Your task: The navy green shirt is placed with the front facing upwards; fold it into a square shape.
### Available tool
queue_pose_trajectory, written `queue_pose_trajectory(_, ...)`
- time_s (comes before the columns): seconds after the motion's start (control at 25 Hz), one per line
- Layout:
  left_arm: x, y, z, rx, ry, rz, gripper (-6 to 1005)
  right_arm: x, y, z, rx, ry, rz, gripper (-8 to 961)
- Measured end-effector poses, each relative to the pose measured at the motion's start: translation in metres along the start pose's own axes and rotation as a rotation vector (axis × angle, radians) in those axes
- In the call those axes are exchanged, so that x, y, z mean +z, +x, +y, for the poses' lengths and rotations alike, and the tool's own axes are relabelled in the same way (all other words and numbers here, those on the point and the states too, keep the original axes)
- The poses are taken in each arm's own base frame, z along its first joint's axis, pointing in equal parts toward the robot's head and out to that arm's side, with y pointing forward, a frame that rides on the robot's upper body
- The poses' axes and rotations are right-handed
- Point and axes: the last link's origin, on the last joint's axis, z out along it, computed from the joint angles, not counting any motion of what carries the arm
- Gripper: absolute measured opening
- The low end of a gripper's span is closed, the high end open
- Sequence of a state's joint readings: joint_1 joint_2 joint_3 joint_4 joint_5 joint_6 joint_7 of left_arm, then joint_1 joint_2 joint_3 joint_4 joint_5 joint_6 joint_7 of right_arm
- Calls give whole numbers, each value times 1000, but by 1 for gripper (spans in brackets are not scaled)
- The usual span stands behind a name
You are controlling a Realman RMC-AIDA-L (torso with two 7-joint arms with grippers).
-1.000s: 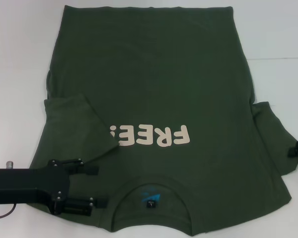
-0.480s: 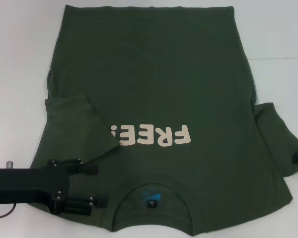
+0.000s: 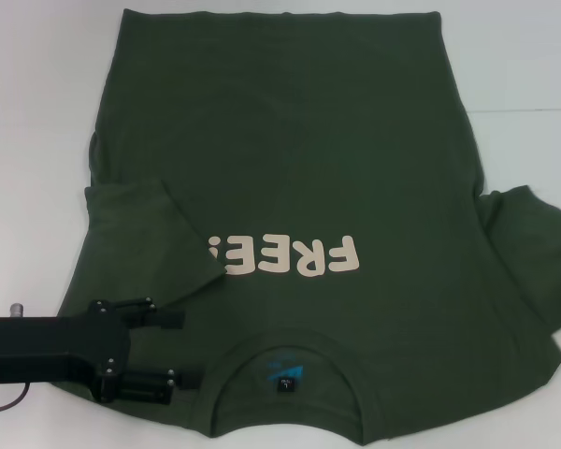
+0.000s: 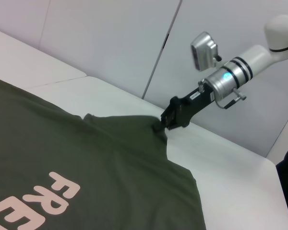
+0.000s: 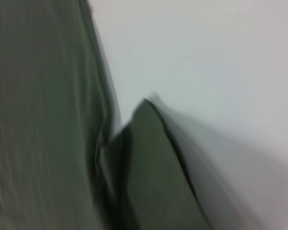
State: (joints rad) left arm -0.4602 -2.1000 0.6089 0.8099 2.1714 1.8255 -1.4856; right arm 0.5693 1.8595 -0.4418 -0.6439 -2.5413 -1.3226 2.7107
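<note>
Left gripper [image 3: 189, 350] hovers with jaws apart over my near shoulder of the navy green shirt [image 3: 299, 168], spread print-up on the worktop [image 3: 37, 94]; left sleeve is folded in, right gripper [image 4: 167, 120] pinches the far sleeve; body folds remain

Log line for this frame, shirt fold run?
phase: sleeve fold | left gripper: open, over dark green cotton T-shirt near collar | right gripper: shut on right sleeve edge, out of head view | left sleeve folded in
</note>
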Motion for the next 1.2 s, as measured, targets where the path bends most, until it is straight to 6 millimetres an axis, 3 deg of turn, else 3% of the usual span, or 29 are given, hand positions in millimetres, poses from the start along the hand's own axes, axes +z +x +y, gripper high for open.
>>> queue_pose_trajectory(0.72, 2, 0, 1, -9, -6, 15, 934, -38, -13, -7, 35, -171, -156, 39)
queue_pose_trajectory(0.96, 4, 0, 2, -12, -8, 19, 935, -31, -10, 4, 4, -220, -137, 39)
queue_pose_trajectory(1.2, 4, 0, 1, -13, -6, 20, 935, -12, -8, 35, -64, -271, -98, 37)
